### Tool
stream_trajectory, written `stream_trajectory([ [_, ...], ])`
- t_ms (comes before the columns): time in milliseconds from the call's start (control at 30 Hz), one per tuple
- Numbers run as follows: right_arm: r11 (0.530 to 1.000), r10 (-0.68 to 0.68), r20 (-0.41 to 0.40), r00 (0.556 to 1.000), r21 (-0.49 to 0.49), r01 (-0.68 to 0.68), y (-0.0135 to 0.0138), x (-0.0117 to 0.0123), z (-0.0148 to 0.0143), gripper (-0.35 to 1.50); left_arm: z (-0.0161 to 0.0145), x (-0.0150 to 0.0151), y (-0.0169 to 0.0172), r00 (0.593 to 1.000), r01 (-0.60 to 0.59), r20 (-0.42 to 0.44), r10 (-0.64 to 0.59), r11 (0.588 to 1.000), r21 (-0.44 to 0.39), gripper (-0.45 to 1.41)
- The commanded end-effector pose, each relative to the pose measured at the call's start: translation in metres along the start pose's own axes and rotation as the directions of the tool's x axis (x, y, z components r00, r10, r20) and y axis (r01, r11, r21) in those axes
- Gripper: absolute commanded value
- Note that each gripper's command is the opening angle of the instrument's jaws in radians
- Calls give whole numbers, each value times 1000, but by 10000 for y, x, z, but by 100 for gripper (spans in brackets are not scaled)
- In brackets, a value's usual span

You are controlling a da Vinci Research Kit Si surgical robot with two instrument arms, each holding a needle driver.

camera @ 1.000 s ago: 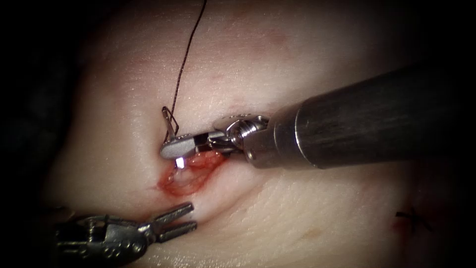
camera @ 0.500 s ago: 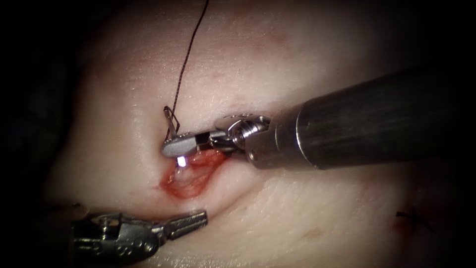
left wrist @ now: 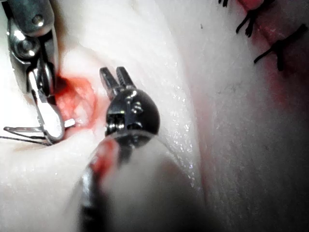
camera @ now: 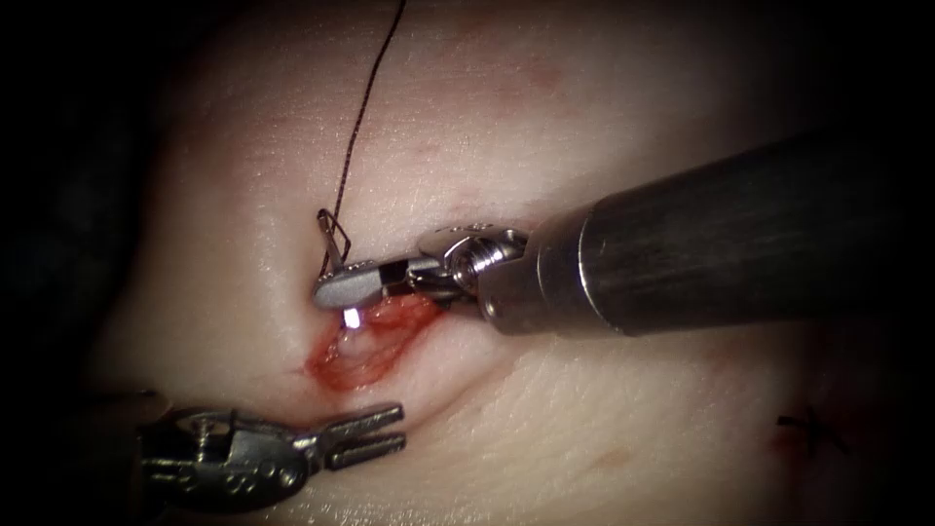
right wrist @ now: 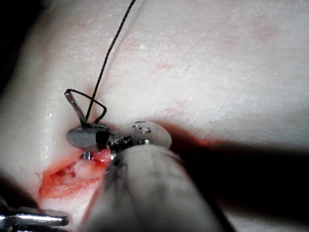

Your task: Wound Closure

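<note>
Needle [camera: 333, 239] sat clenched near its threaded end in my right tool [camera: 343, 285] above the cut [camera: 360, 351], tip hidden, while my left tool [camera: 368, 435] waited parted, empty.

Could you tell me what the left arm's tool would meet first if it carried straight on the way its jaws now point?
The left tool, jaws slightly open and empty, points right along the tissue below the cut. Its way looks free; it would probably meet tissue first, though depth is unclear. The right tool holds the needle near its thread end.

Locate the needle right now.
In the endoscope view the needle is clamped in the right pincer, above the cut's upper edge; its thread end rises above the jaws.
</note>
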Motion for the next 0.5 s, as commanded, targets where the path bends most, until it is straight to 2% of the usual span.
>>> stream_trajectory([
  [33, 1000, 1, 3, 1000, 2, -1, 5, -7, 8, -35, 7, -2, 8, 1000, 2, -2, -2, 1000, -3, 22],
  [233, 1000, 1, 4, 1000, 3, -1, 5, -8, 7, -35, 8, -9, 9, 1000, -3, 2, 3, 1000, 0, 24],
  [500, 1000, 0, 1, 1000, 9, 0, 3, -10, 7, -35, 10, -18, 2, 1000, -3, 2, 3, 1000, -1, 15],
])
